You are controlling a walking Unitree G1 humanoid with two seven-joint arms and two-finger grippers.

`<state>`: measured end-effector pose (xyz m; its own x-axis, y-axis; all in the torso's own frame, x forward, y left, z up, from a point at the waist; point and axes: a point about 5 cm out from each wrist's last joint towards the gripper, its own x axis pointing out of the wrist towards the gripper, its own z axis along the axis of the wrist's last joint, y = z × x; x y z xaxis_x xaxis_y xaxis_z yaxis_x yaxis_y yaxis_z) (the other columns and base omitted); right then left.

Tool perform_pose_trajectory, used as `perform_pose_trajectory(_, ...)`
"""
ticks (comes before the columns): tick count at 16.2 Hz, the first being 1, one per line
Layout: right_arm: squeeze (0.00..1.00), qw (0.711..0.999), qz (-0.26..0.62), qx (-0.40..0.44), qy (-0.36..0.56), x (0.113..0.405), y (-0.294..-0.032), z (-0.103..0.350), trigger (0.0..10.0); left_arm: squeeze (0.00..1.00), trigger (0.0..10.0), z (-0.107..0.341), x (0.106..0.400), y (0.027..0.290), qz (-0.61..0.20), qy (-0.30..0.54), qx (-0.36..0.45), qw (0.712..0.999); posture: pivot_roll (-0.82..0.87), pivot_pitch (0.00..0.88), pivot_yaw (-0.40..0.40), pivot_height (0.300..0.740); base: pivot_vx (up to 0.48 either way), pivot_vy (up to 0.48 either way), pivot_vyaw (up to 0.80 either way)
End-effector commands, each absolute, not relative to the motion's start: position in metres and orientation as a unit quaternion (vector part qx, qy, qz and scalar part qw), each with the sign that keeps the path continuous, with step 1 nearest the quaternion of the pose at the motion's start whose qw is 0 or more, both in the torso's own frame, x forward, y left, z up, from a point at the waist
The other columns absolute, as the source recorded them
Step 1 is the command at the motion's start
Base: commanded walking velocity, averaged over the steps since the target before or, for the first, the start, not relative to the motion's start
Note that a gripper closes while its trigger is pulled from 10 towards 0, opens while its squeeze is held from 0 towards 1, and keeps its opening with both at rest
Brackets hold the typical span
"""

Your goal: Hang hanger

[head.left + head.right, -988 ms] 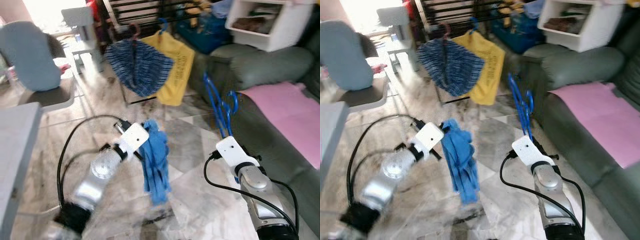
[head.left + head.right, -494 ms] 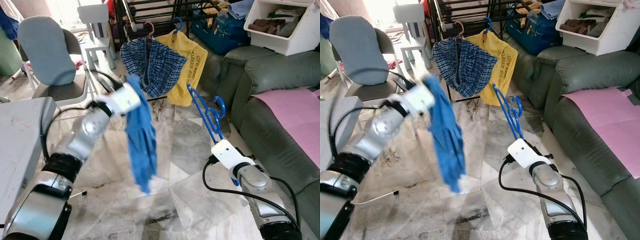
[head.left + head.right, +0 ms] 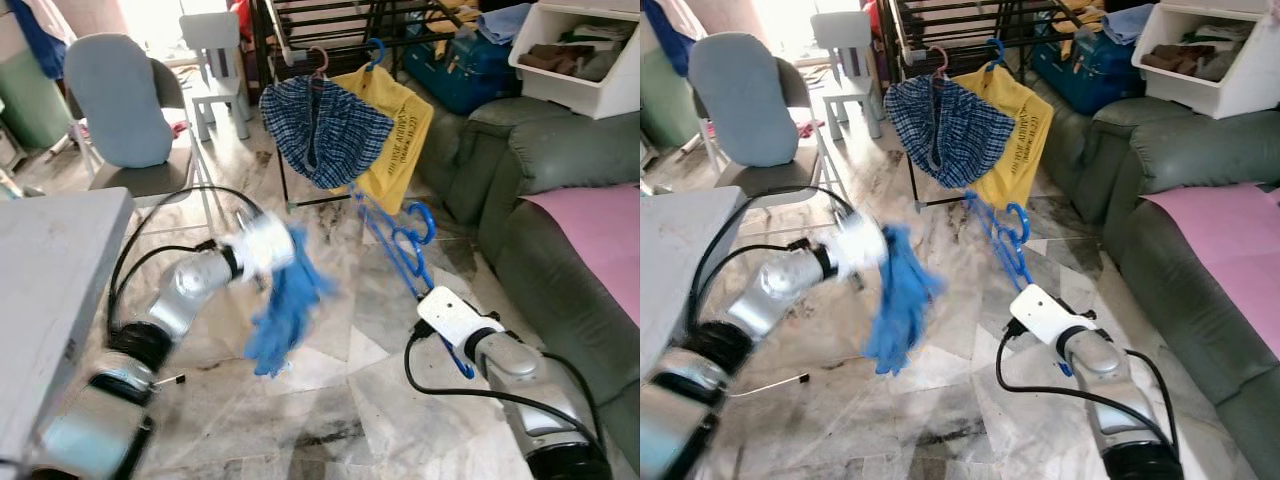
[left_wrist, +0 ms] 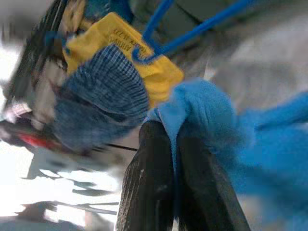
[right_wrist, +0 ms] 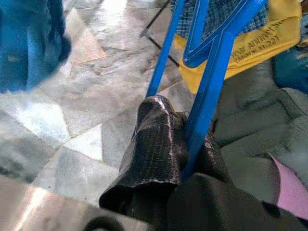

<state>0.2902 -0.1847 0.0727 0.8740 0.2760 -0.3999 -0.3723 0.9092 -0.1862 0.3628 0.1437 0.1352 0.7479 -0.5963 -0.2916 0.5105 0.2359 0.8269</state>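
Note:
My right gripper [image 5: 185, 139] is shut on a blue plastic hanger [image 3: 398, 245], which stands up from it with its hook [image 3: 420, 215] near the hanging clothes. The left gripper [image 4: 174, 144] is shut on a blue cloth [image 3: 285, 310] that dangles, blurred, over the tiled floor to the left of the hanger. Beyond them stands a black drying rack [image 3: 330, 20]. From it hang a blue checked garment [image 3: 320, 115] on a pink hanger and a yellow garment [image 3: 400, 135] on a blue hanger.
A grey-green sofa [image 3: 560, 190] with a pink cloth [image 3: 600, 230] runs along the right. A grey chair [image 3: 125, 110] and a small white chair [image 3: 220, 60] stand at the back left. A grey table [image 3: 40, 280] fills the near left. White bin [image 3: 580, 50] at top right.
The left arm has moved a little at the same height, and the blue cloth swings. The hanger in the right gripper has moved a little. The camera has shifted a little.

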Motion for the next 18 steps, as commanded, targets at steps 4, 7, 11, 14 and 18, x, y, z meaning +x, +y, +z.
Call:
perform_pose_trajectory(4, 0.00, 0.950, 0.214, -0.129, 0.186, 0.287, -0.177, 0.077, 10.0, 0.00, 10.0, 0.185, 0.379, 0.144, -0.301, -0.135, 0.546, 0.771, -0.12, 0.000, 0.073, 0.740, 0.000, 0.000, 0.00)
perform_pose_trajectory(7, 0.00, 0.932, 0.288, -0.147, 0.165, 0.285, -0.195, 0.100, 10.0, 0.00, 10.0, 0.198, 0.386, 0.150, -0.275, -0.155, 0.582, 0.749, -0.13, 0.000, 0.080, 0.740, 0.000, 0.000, 0.00)
perform_pose_trajectory(11, 0.00, 0.925, 0.289, -0.183, 0.164, 0.291, -0.222, 0.118, 10.0, 0.00, 10.0, 0.185, 0.388, 0.153, -0.284, -0.117, 0.602, 0.737, -0.15, 0.000, 0.079, 0.740, 0.000, 0.000, 0.00)
perform_pose_trajectory(14, 0.00, 0.906, 0.338, -0.189, 0.173, 0.283, -0.227, 0.127, 10.0, 0.00, 10.0, 0.177, 0.389, 0.157, -0.284, -0.081, 0.598, 0.745, -0.15, 0.000, 0.080, 0.740, 0.000, 0.000, 0.00)
perform_pose_trajectory(18, 0.00, 0.849, 0.430, -0.193, 0.240, 0.257, -0.230, 0.118, 10.0, 0.00, 10.0, 0.164, 0.392, 0.166, -0.273, -0.003, 0.580, 0.767, -0.16, 0.000, 0.084, 0.740, 0.000, 0.000, 0.00)
